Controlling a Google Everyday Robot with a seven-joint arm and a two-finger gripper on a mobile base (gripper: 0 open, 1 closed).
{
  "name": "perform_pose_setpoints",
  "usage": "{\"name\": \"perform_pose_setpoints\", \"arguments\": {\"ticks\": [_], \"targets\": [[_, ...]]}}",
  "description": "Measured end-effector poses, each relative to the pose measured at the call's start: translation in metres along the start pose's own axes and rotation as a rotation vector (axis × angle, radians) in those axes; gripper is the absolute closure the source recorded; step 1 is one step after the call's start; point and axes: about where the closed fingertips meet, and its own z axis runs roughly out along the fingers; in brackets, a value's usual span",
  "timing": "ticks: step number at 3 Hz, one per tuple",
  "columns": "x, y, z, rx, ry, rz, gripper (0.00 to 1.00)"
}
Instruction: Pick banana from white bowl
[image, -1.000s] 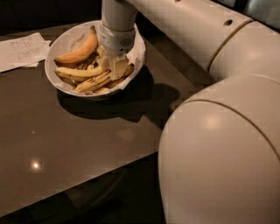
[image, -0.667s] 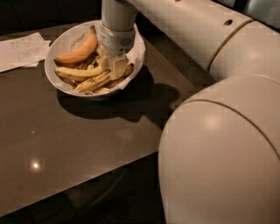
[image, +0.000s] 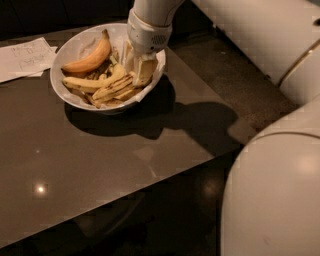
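The white bowl stands on the dark table at the upper left, lined with crumpled paper and holding several bananas. The slim dull-yellow banana with dark streaks lies across the bowl's front middle. A plump orange-yellow banana lies at the back, and a cleaner yellow one sits to the left. My gripper reaches down into the bowl's right side, its fingers closed, over the right end of the streaked banana. Whether it touches the banana is hidden.
A flat white paper sheet lies on the table left of the bowl. The dark glossy table ends at a front edge running diagonally. My bulky white arm links fill the right side.
The wrist and gripper have shifted slightly to the right inside the bowl, and the arm links behind have moved. The streaked banana has shifted slightly; the bowl has not moved.
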Motion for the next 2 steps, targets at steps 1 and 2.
{"name": "perform_pose_setpoints", "arguments": {"ticks": [1, 2], "targets": [[-0.0009, 0.0026, -0.0218, 0.042, -0.025, 0.018, 1.00], [-0.0010, 0.0026, -0.0221, 0.043, -0.026, 0.018, 1.00]]}}
